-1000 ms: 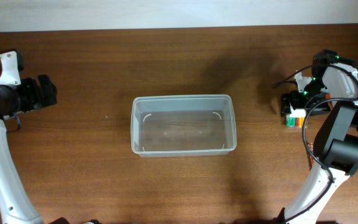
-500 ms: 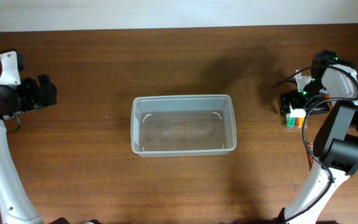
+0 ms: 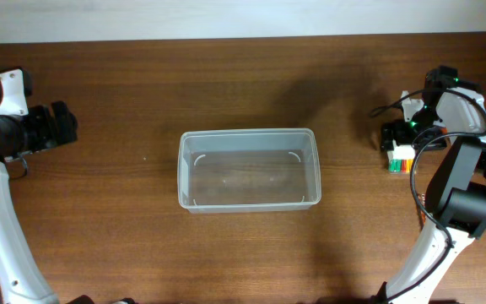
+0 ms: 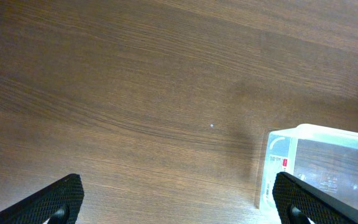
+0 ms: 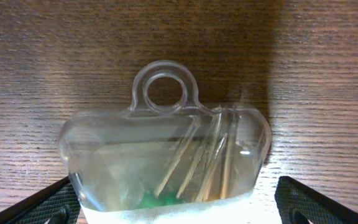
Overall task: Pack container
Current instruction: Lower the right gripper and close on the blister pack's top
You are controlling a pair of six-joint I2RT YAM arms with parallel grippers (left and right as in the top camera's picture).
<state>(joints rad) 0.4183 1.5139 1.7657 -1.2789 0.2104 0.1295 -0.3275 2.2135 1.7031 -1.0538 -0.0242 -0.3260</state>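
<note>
Wooden table (image 3: pixel 142 236), seen from above, with the container (image 3: pixel 250 169) at its centre: open-topped and empty. Over the last second almost nothing has changed. The container and the clear pack (image 3: pixel 402 159) lie where they were, and only the right wrist shifts slightly, so packing has evidently not begun and the pick-up is still being lined up. The left gripper (image 3: pixel 67 125) rests well apart at the table's left edge, fingers spread on nothing. Its wrist view catches just one container corner (image 4: pixel 322 162). The right gripper (image 5: pixel 179 205) hangs over the pack with its fingers wide on either side, released and not gripping. Only the right wrist view resolves the pack's hang loop (image 5: pixel 165 90) and the thin sticks (image 5: pixel 197 162) inside. Overhead, the pack is a small coloured patch.
</note>
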